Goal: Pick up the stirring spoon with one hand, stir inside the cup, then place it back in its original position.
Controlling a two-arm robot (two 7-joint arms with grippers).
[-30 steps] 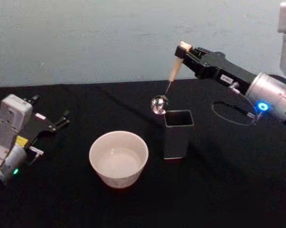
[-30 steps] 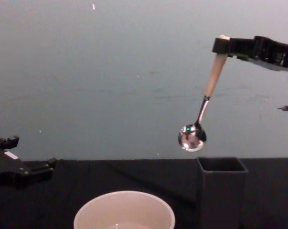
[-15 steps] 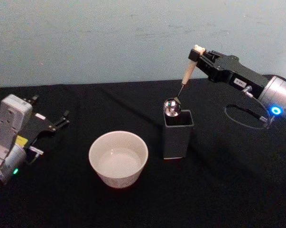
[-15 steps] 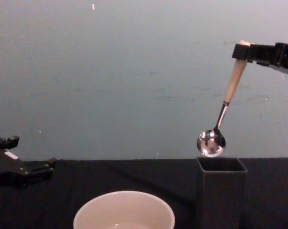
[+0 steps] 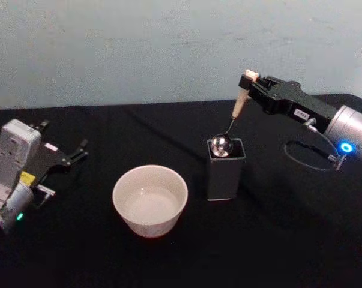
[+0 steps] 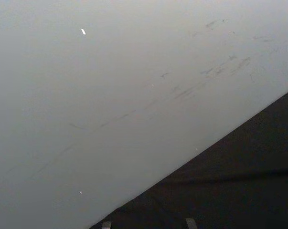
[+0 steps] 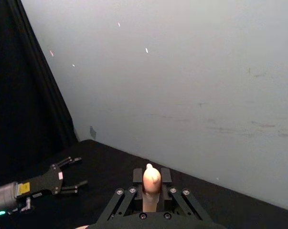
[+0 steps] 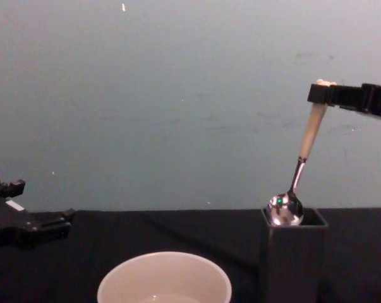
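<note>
The stirring spoon (image 5: 232, 123) hangs tilted from the right gripper (image 5: 253, 84), which is clamped on its bear-topped handle; the bowl sits at the mouth of the dark holder (image 5: 224, 170) below the fingers. The chest view shows the bowl half-sunk past the rim. The cup (image 5: 149, 200) stands beside the holder, on the side away from that gripper. The right wrist view shows the left gripper (image 7: 67, 177) parked well apart, fingers spread.
</note>
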